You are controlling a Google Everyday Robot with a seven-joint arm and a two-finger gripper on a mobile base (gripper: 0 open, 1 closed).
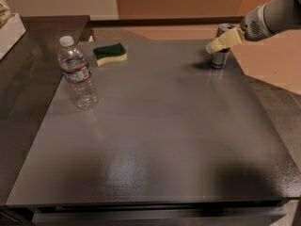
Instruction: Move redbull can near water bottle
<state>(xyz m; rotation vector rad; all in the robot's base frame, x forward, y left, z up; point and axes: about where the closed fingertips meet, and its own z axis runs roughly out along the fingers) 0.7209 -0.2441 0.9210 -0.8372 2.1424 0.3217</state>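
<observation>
The redbull can [219, 58] stands upright at the far right corner of the dark table [155, 140]. My gripper [221, 42] reaches in from the upper right and lies across the can's upper half, covering part of it. The water bottle [78, 75], clear with a white cap and a label band, stands upright near the table's far left side, far from the can.
A green and yellow sponge [109, 53] lies at the back of the table, right of the bottle. A white box [10, 29] sits on the dark counter at the far left. The table's right edge drops off just beyond the can.
</observation>
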